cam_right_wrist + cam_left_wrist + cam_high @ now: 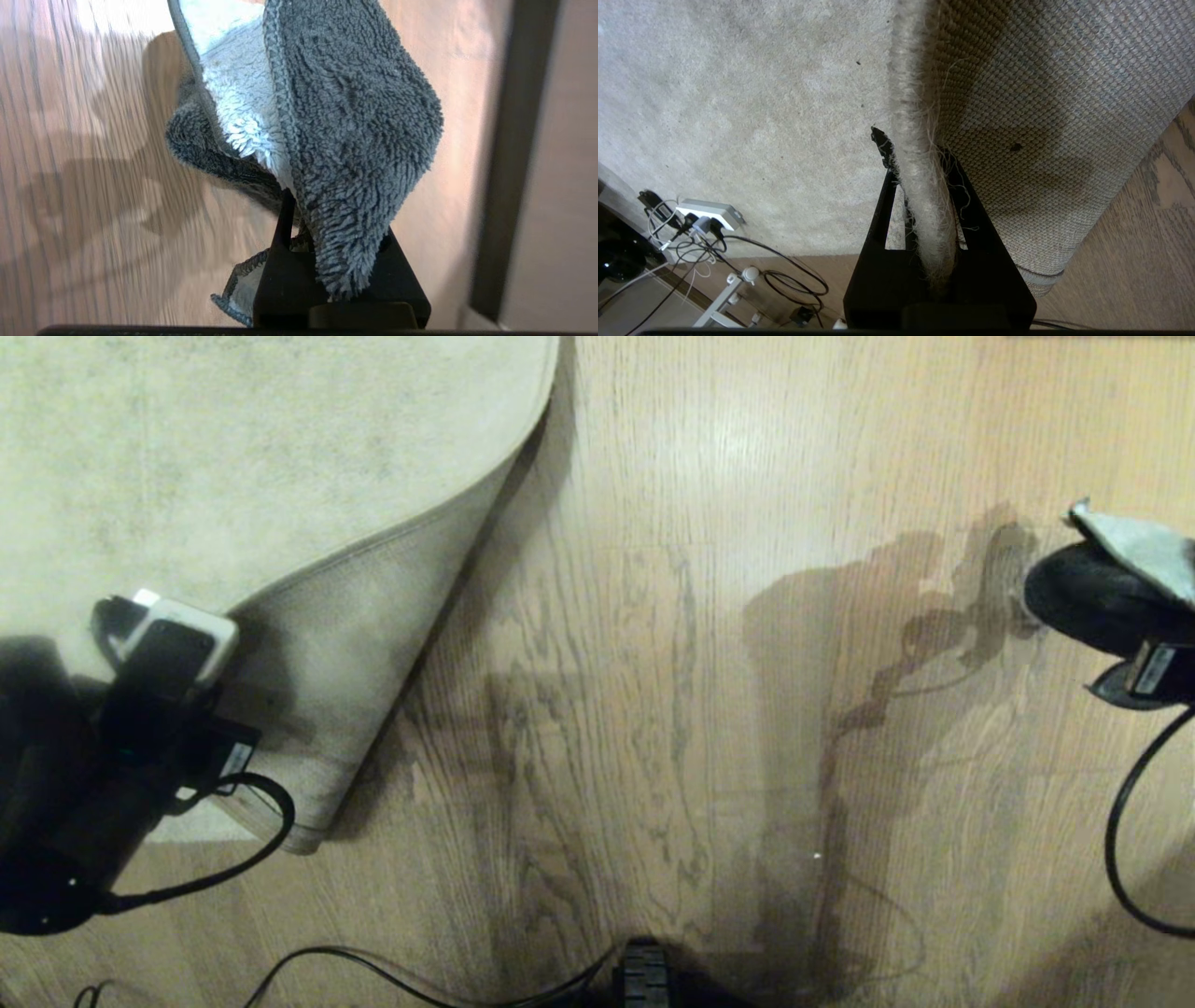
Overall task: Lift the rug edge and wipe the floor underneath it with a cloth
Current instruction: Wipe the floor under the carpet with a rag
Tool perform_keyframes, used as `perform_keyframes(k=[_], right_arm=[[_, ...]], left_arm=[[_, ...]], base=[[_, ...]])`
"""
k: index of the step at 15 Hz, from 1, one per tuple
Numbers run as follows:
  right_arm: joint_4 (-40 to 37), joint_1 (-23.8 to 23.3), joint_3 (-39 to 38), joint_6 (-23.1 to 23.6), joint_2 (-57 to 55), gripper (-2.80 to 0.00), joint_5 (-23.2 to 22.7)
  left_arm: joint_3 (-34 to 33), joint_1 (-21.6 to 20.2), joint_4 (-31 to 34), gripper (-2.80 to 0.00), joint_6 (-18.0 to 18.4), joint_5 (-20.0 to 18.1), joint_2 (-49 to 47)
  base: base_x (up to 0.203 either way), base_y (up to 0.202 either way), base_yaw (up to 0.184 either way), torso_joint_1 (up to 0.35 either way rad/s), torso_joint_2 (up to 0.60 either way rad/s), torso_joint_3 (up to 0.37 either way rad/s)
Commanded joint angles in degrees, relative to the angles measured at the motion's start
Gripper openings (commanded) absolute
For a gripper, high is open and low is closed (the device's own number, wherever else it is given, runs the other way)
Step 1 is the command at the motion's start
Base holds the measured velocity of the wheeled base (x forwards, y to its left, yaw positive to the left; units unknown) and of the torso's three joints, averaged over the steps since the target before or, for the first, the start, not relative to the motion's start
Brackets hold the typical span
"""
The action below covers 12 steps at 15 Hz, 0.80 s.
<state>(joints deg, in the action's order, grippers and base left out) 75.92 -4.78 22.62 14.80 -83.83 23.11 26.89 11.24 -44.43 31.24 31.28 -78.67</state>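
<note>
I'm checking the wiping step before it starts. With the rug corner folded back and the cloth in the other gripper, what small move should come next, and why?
Probably the right gripper should carry the cloth toward the bared floor beside the rug fold. The left gripper is clamped on the rug's edge, holding it up, while the cloth sits far off at the right, away from that strip.

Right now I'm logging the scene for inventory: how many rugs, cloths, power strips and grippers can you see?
Rug: 1
Cloth: 1
Power strip: 1
Grippers: 2, left gripper shut on the rug edge, right gripper shut on the cloth
Total: 5
</note>
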Motion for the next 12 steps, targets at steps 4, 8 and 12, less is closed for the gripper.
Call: perform_keyframes(k=[4,8,12], right_arm=[[-0.09,0.12,-12.42,-0.31,13.20,-2.80,-0.51],[-0.25,1.49,-17.85,-0.47,17.66,-2.80,-0.79],[-0.35,4.42,-22.61,-0.27,20.38,-2.80,-1.50]], left_arm=[[0.00,0.10,-0.30,-2.80,0.13,0.18,-0.08],[0.00,0.10,-0.25,-2.80,0.22,0.10,-0.35],[0.00,0.10,-0.30,-2.80,0.13,0.18,-0.70]], base=[[0.000,0.000,0.000,0.000,0.00,0.000],[0.000,0.000,0.000,0.000,0.00,0.000],[0.000,0.000,0.000,0.000,0.00,0.000]])
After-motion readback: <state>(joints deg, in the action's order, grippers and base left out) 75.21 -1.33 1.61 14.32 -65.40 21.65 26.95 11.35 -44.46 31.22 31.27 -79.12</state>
